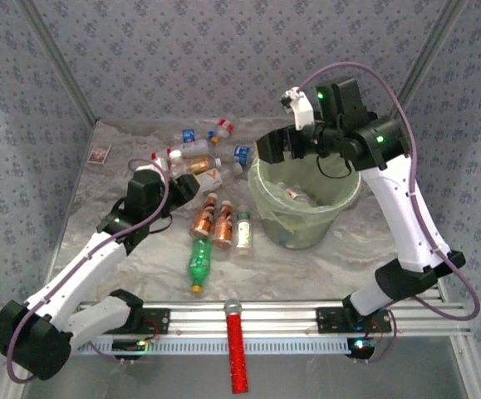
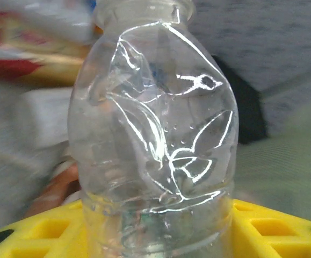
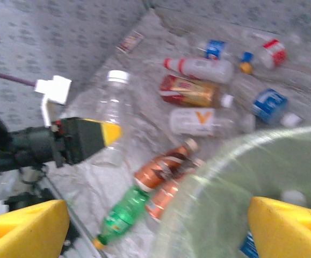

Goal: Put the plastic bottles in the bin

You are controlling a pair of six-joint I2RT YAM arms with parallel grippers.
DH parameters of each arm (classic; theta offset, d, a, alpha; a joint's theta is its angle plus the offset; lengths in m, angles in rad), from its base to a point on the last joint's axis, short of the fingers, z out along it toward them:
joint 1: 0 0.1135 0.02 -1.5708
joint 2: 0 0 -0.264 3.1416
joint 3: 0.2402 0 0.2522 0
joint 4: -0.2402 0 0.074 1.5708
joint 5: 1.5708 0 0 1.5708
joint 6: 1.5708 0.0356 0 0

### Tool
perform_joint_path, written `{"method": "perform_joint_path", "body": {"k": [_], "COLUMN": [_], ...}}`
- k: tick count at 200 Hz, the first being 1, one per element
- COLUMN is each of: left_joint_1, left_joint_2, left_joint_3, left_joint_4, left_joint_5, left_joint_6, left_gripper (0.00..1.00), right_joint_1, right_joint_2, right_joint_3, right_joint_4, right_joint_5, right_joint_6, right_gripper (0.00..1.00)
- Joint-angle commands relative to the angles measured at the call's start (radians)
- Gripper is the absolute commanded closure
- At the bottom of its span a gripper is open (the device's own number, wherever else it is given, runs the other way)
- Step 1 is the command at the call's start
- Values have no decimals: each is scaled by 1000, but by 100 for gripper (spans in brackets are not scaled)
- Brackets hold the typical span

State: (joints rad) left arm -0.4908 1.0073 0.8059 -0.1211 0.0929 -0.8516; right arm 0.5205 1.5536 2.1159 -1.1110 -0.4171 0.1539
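A dented clear bottle [image 2: 155, 134] stands between the yellow fingers [image 2: 273, 228] of my left gripper [image 2: 155, 236], which is closing on it. From the right wrist it shows a white cap [image 3: 117, 77], and the left gripper [image 3: 85, 141] holds it well above the table. My left gripper [image 1: 172, 189] is left of the bin [image 1: 340, 204]. My right gripper [image 3: 155, 231] hangs open and empty over the bin's rim [image 3: 241, 177], above its left side [image 1: 267, 150]. A green bottle [image 1: 199, 262], two copper-orange bottles [image 1: 213, 221] and several more bottles [image 1: 197, 151] lie on the table.
A long red stick with a grey tip [image 1: 236, 345] lies across the metal rail [image 1: 290, 316] at the near edge. A small brown-framed card [image 1: 100, 155] rests at the back left. Patterned walls close in the table on three sides.
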Motion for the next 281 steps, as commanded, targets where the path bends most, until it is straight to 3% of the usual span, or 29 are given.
{"method": "perform_joint_path", "body": {"k": [1,49,83,129,146,182,209,251,281], "left_joint_1": [-1,-63,-99,-131,-137,-146,-155,-156,-156], "left_joint_2": [33,101,156,184,187,201,208,156,67], "left_joint_3": [75,180,233,266,274,290,297,274,216], "left_joint_4": [213,315,332,362,357,364,358,293,128], "left_joint_5": [233,354,395,393,376,373,367,324,204], "left_joint_6": [143,243,274,302,313,322,328,349,361], "left_gripper": [49,50,50,50,50,49,39,2,0], "right_joint_1": [42,89,95,83,75,62,52,10,-44], "right_joint_2": [71,189,236,239,229,216,206,188,154], "right_joint_3": [58,142,151,111,91,75,74,121,157], "right_joint_4": [61,74,98,121,135,152,164,160,136], "right_joint_5": [-97,-139,-185,-210,-213,-208,-204,-182,-144], "right_joint_6": [66,126,143,146,151,153,154,147,150], "right_gripper": [11,4,6,26,39,51,56,60,61]}}
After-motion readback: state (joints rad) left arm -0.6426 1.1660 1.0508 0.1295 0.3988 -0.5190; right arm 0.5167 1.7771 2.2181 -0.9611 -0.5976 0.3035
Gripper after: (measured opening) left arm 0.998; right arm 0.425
